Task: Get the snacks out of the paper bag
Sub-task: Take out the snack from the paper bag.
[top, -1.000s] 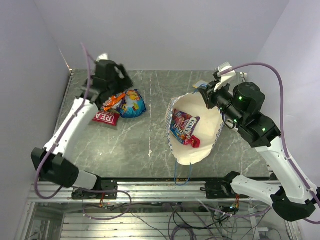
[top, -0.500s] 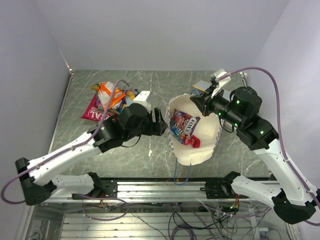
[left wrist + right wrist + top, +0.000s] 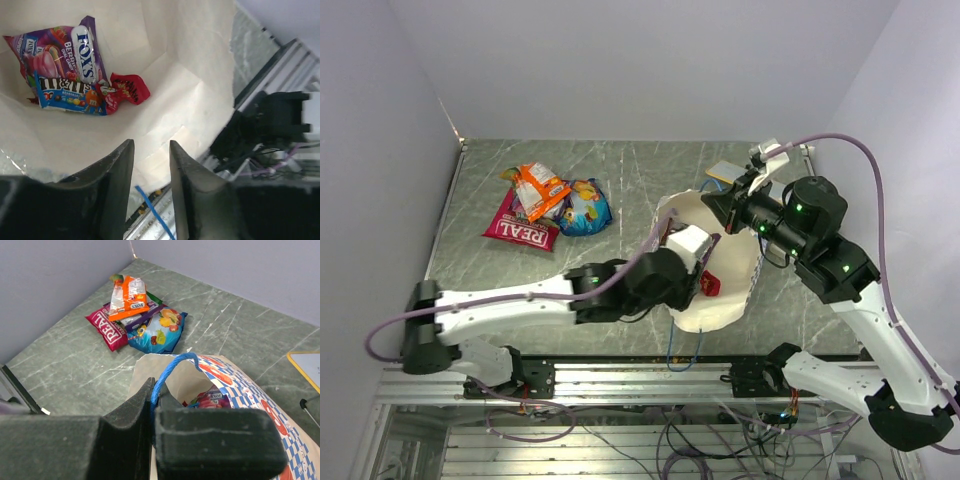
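Snacks (image 3: 70, 75) lie in two places. Three are inside the large cream paper bag (image 3: 725, 303) with the blue-and-white checkered outside, which stands at the middle-right of the green marbled bench (image 3: 620, 170). They are a glossy purple packet lettered "FOX'S" (image 3: 82, 47), a blue M&M's packet (image 3: 65, 97) at its lower edge, and a tiny red wrapped candy (image 3: 131, 89) touching them. At least four more are heaped well apart at the far left: a red packet lettered "REAL" (image 3: 523, 228), an orange packet (image 3: 540, 187) lying on it, a purple packet, and a blue fruit-printed packet (image 3: 584, 210) beside them.

The right arm's fingers (image 3: 125, 425) are together, clamped on the bag's thin blue cord handle (image 3: 172, 365). They appear to be holding the mouth up and open so the other arm can reach in. The left arm's fingers (image 3: 120, 170) stand apart with nothing between them, pointing down into the bag, short of the packets.

A second ago the left arm was over the far-left heap. Half a second ago it was crossing the middle of the bench, and now its wrist covers the bag's mouth. The right arm's hold has hardly shifted.
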Robot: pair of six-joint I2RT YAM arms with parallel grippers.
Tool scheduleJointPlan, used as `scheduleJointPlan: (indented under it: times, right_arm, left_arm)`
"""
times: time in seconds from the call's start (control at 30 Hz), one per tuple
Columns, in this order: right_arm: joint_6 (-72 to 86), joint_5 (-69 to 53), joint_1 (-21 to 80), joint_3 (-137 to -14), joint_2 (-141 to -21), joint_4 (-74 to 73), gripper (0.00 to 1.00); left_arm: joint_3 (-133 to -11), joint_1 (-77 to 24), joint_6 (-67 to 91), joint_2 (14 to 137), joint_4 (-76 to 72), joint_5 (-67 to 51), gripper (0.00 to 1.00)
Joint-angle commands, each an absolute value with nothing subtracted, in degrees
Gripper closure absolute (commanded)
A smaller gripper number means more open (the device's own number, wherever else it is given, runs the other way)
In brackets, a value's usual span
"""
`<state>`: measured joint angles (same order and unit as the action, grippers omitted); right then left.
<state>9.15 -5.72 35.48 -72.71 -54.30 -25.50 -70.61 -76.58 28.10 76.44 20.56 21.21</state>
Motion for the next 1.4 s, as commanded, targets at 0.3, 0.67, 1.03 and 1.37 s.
scheduleJointPlan:
  times: [0.3,0.67,1.03,1.37]
  right_arm:
    - [11.3,-3.7,35.5,-75.4,-51.9,-27.2,1.0]
    - [11.1,-3.3,35.5,-79.3,-53.0,-28.6,1.0]
    - [9.9,-3.2,35.5,-82.3,-54.0,-30.8,1.0]
    - [9.5,-4.1,35.5,-84.5,-55.3,-32.6,1.0]
  left_arm:
    - [-79.6,-77.5,17.0,97.6,16.2,31.5,0.75]
    - [-81.7,-74.0,9.5,109.9,6.6,32.2,0.66]
    - [-88.4,-68.5,8.1,118.5,3.8,31.3,0.64]
    - [-94.0,-65.0,9.6,123.9,1.8,32.4,0.5]
